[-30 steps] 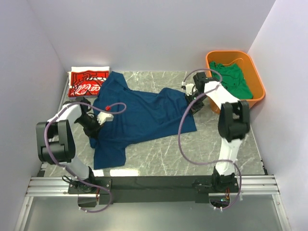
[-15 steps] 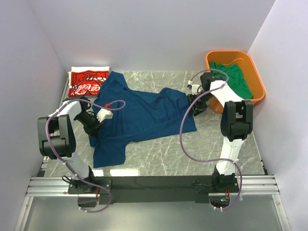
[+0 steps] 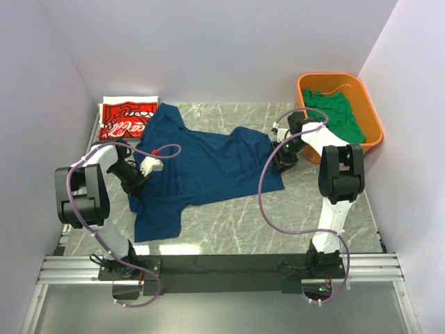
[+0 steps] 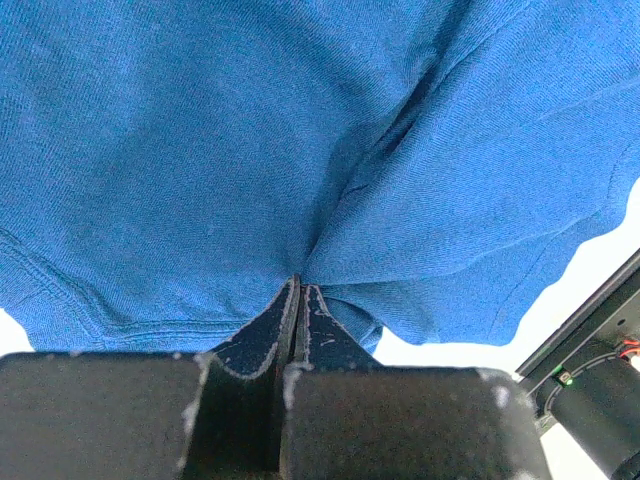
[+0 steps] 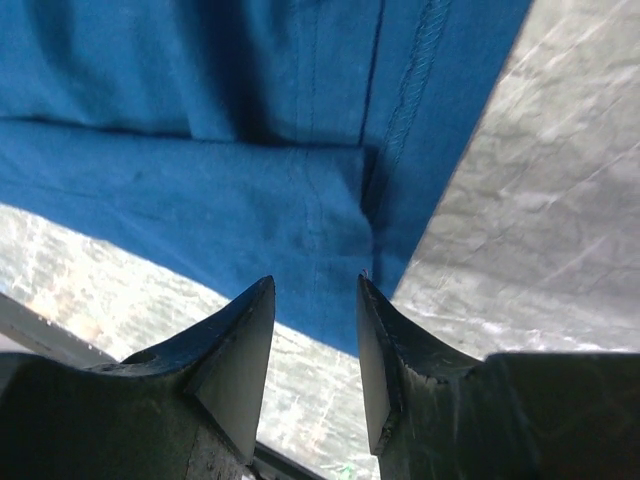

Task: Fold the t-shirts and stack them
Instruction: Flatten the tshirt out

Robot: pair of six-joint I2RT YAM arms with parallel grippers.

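"Pinching the navy t-shirt (image 3: 208,167) at its left end, the left end effector (image 4: 298,300) has its jaws pressed together on a pucker of cloth. Is it anchoring that side?"

"That's my reading. The shirt lies spread across the middle of the marble surface (image 3: 236,223). The right end effector (image 5: 315,330) sits at the opposite hem corner with its jaws apart and nothing gripped. It's probably lining up a hold so both arms can lift and fold."

"Where are the other shirts?"

"The red t-shirt (image 3: 125,120) with white lettering lies folded flat at the far left corner, just beside a navy sleeve. It seems to be the start of the stack. The green t-shirt (image 3: 337,115) is bunched inside the orange tub (image 3: 372,115) at the far right, not yet folded. I can see nothing else in the tub."
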